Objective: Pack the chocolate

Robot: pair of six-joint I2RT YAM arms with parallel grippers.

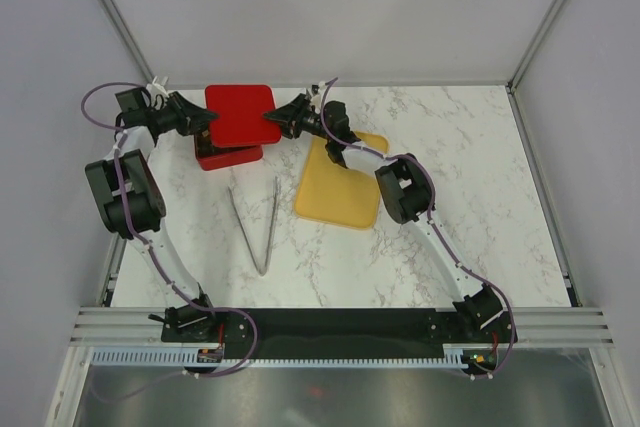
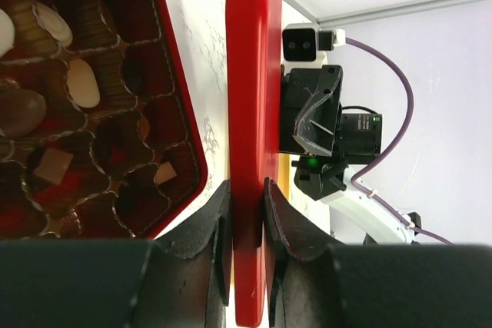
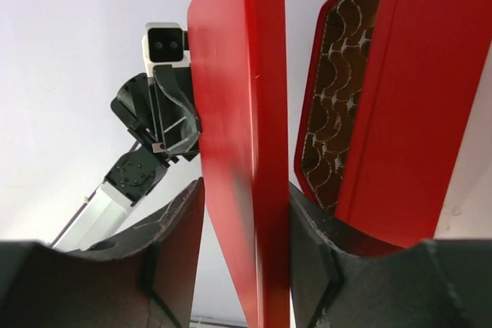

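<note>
Nearest the arm bases, a pair of metal tongs (image 1: 262,262) lies on the marble tabletop (image 1: 480,207), its joined end toward the bases and its two legs spread toward the far side. Just right of it sits the flat yellow tray (image 1: 335,192), with the right arm reaching across its far corner.

Further back stands the red box (image 1: 228,157). The chocolate (image 2: 83,82) is in its grid compartments, cream-white and brown pieces each in a cup (the left wrist view shows only part of the grid). A red lid (image 1: 240,112) hangs above the box, shifted toward the far side, so the box's near edge shows beneath it.

The left pincer (image 1: 208,122) is clamped tight on the lid's left edge, both fingers (image 2: 219,220) pressed flat against it. The right pincer (image 1: 272,122) straddles the opposite edge, one finger on each side. Its own view shows the inner finger (image 3: 307,220) against the lid, but the jaws are opening and do not press it.
</note>
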